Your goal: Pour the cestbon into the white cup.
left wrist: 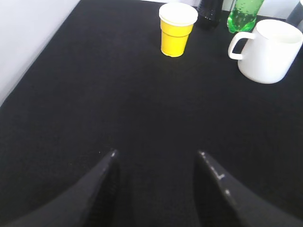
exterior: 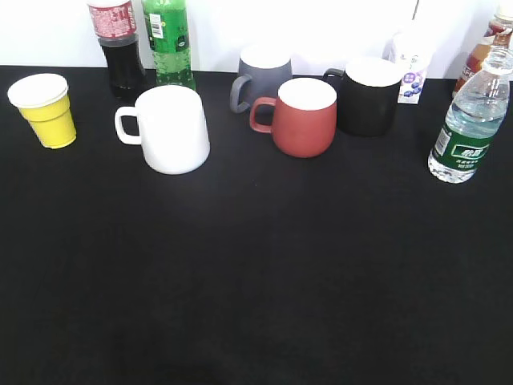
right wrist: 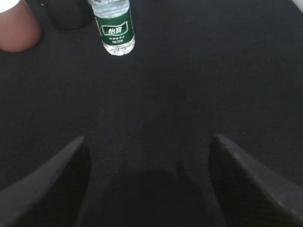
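The cestbon (exterior: 470, 122), a clear water bottle with a dark green label, stands upright at the right edge of the black table. It also shows in the right wrist view (right wrist: 113, 27), far ahead and left of my right gripper (right wrist: 149, 142), which is open and empty. The white cup (exterior: 169, 128) stands left of centre, handle to the left. It also shows in the left wrist view (left wrist: 270, 51), far ahead and right of my left gripper (left wrist: 157, 153), which is open and empty. Neither gripper shows in the exterior view.
A yellow paper cup (exterior: 46, 110) stands at the far left. A cola bottle (exterior: 119, 46) and green soda bottle (exterior: 169, 42) stand behind the white cup. A grey mug (exterior: 260, 79), red mug (exterior: 300, 116), black mug (exterior: 367, 95) and small carton (exterior: 411, 68) stand mid-right.
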